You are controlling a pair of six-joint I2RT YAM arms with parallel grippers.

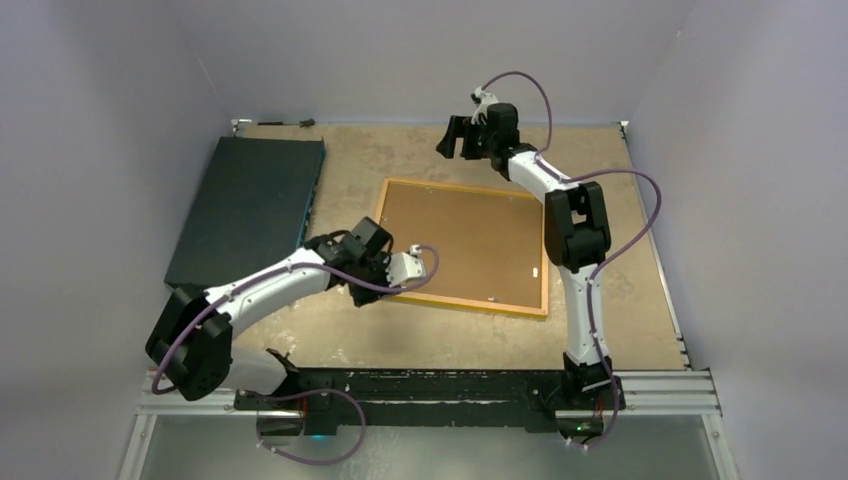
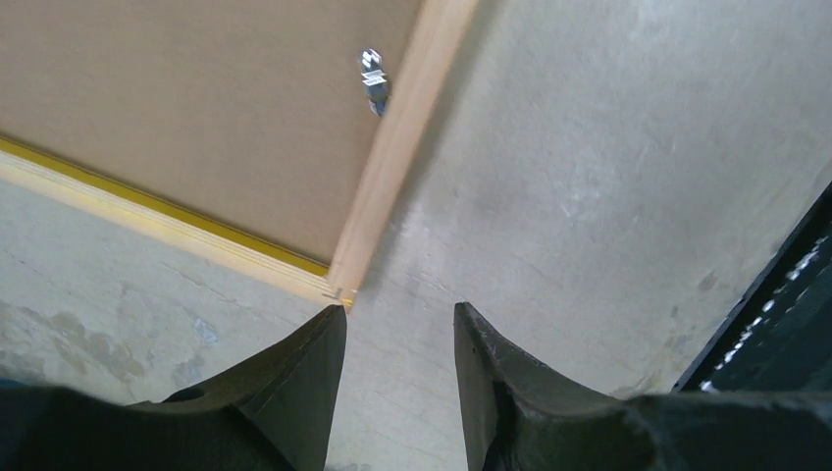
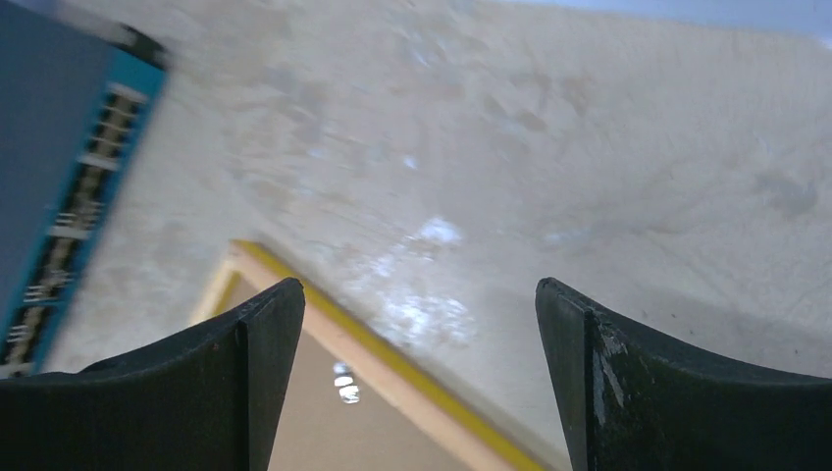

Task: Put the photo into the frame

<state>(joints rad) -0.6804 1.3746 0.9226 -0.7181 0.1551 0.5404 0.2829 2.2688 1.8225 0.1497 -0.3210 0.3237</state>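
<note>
The frame (image 1: 480,306), back up at centre of the top view, looks light, stiff, thin: pinch its rim. Left gripper (image 2: 400,309) half-parted, right gripper (image 3: 417,287) wide; the 2 seem empty.

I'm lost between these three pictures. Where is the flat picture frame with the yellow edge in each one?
Top external: the thin rectangular picture frame with a yellow-orange edge lies mid-table, back up.
Left wrist: its corner fills the upper left.
Right wrist: one corner shows at the bottom, left of centre.
Shared landmark: the dark flat rectangular slab, left of the frame from above, at the lower left edge for the left wrist, upper left for the right wrist.
</note>
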